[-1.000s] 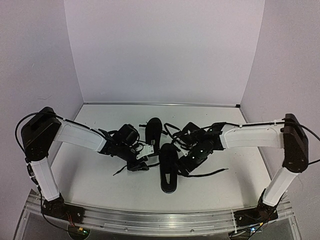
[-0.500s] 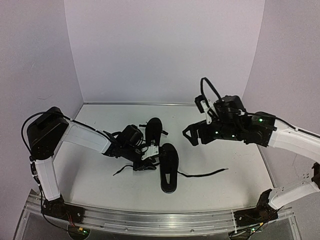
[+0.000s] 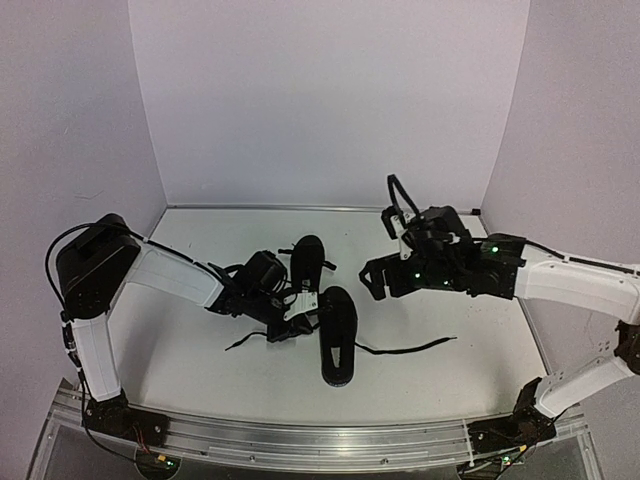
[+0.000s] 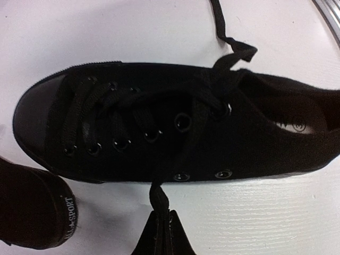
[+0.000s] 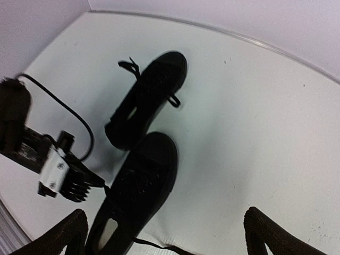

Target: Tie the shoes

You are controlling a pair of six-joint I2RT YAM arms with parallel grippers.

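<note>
A: Where's everything?
B: On the bench [image 3: 450, 320], the far shoe [image 3: 306, 262] sits behind, slightly left of the near shoe [image 3: 337, 335].
A: Grippers?
B: The left gripper [image 4: 161, 219] on a lace [image 4: 158, 195] just left of the near shoe; the right gripper [image 3: 374, 282] above, rightward.

My booth: white desk [image 3: 450, 370], lilac surround.
Matte desk under me, boxed by back wall [image 3: 320, 100], left wall [image 3: 60, 120] & right wall [image 3: 580, 120]. Thin metal strip [image 3: 320, 208] along far edge, alu rail [image 3: 320, 445] at near edge. Light even, shadows soft.

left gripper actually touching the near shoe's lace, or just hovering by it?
Touching. The left wrist view shows the left gripper closed, with its fingertips pinched on the lace that runs down from the side of the near shoe.
</note>
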